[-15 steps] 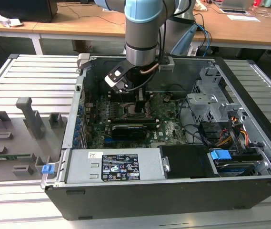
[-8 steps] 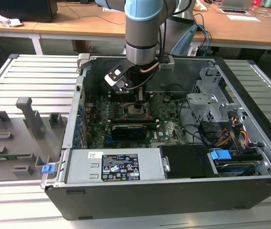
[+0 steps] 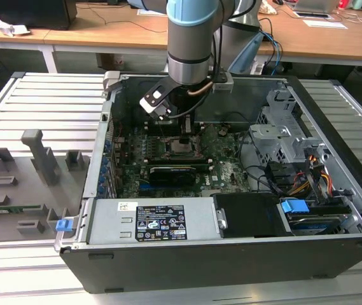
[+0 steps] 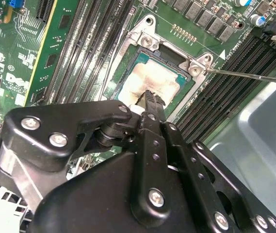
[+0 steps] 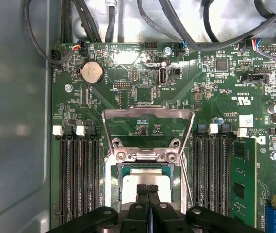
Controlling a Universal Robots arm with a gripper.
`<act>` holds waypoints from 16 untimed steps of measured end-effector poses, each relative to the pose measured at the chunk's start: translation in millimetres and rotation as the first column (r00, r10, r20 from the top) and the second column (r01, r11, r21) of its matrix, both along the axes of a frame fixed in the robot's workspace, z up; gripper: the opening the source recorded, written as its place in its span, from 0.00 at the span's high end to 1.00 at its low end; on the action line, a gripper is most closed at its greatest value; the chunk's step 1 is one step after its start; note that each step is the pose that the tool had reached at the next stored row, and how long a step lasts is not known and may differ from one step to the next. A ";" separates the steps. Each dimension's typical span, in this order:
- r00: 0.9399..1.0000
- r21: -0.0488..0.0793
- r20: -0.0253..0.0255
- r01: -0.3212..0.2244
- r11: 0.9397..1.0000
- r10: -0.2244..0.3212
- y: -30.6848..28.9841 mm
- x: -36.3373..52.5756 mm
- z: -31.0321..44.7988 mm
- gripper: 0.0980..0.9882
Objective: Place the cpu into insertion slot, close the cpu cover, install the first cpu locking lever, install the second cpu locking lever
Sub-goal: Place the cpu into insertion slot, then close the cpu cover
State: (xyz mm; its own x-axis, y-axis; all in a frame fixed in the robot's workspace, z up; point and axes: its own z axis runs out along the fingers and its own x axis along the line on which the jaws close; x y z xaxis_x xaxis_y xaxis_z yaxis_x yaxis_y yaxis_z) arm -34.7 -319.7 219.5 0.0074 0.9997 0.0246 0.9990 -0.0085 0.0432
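Resting in the insertion slot [image 5: 110, 180], the cpu [image 4: 155, 79] lies directly beneath the end effector [image 4: 149, 97], whose two fingers are pressed together with nothing between them, their tips at or just above the chip's smeared metal top. By my reading, the first step looks done. The cpu cover [image 5: 128, 113] stands raised just beyond the fingertips in the first wrist view, not yet closed over the chip. A thin locking lever [image 4: 254, 76] juts out free to one side of the end effector, so both levers look left to fasten. White lettering dots the green motherboard [image 5: 215, 97], and a black and white sticker [image 3: 160, 223] sits on the power supply, well apart from the end effector; I leave that print unread.
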 end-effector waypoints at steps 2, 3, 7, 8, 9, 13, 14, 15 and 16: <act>1.000 0.000 0.000 0.000 1.000 0.000 0.0 0.0 0.4 0.99; 1.000 0.000 0.000 0.000 1.000 0.000 0.0 0.0 1.3 0.99; 1.000 0.000 0.000 0.000 1.000 0.000 0.0 0.0 5.9 0.99; 1.000 0.000 0.000 0.000 1.000 0.000 0.0 0.0 6.8 0.99; 1.000 0.000 0.000 0.000 1.000 0.000 0.0 0.0 7.6 0.99; 1.000 0.001 0.000 0.000 1.000 0.000 0.0 0.0 11.9 0.99; 1.000 0.002 0.000 0.000 1.000 0.000 0.0 0.0 12.3 0.99; 1.000 0.001 0.000 0.000 1.000 0.000 0.0 0.0 13.1 0.99; 1.000 0.002 0.000 0.000 1.000 0.000 0.0 0.0 14.9 0.99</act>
State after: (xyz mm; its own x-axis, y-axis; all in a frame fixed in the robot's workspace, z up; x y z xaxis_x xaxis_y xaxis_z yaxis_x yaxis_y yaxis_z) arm -34.8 -319.8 234.4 0.0075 0.9996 0.0261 0.9990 -0.0086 0.0431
